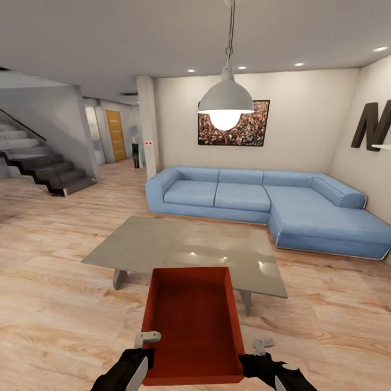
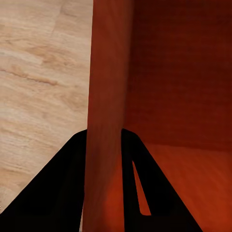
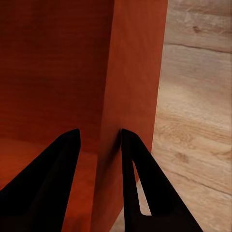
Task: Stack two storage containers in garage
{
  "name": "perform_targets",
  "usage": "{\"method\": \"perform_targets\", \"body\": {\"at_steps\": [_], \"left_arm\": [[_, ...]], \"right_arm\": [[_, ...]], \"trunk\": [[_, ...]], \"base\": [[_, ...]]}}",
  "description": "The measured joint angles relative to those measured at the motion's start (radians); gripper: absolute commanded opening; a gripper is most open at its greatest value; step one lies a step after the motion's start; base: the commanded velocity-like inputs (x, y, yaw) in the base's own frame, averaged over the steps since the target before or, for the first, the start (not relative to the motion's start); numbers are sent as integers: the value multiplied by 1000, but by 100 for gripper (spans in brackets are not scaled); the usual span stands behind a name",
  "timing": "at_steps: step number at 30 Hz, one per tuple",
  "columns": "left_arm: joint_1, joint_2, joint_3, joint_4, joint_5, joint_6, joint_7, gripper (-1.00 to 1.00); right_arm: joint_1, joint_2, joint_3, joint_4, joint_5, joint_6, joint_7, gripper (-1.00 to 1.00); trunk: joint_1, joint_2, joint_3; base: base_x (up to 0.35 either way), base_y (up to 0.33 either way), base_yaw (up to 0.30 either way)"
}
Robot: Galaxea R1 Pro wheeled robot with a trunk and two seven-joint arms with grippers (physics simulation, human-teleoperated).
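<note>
Head view has the robot carrying one orange-red bin in the living room, held up just in front of the grey coffee table, with the blue sofa beyond that table. The left gripper and right gripper are each pinched onto a side wall of the bin, one finger inside and one outside. That two-sided hold probably keeps it level for the trip to the garage.

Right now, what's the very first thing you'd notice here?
An orange-red storage container right in front, each side wall pinched by a tool: left tool, right tool. Behind it stands a grey coffee table, then a big blue corner sofa under a glowing hanging lamp.
</note>
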Motion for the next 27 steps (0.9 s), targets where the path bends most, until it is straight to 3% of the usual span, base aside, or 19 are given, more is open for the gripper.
{"method": "perform_targets", "body": {"at_steps": [27], "left_arm": [[0,-1,1,0,-2,0,0,-100]], "right_arm": [[0,0,-1,0,2,0,1,-100]], "trunk": [[-104,189,118]], "base": [[0,0,188]]}}
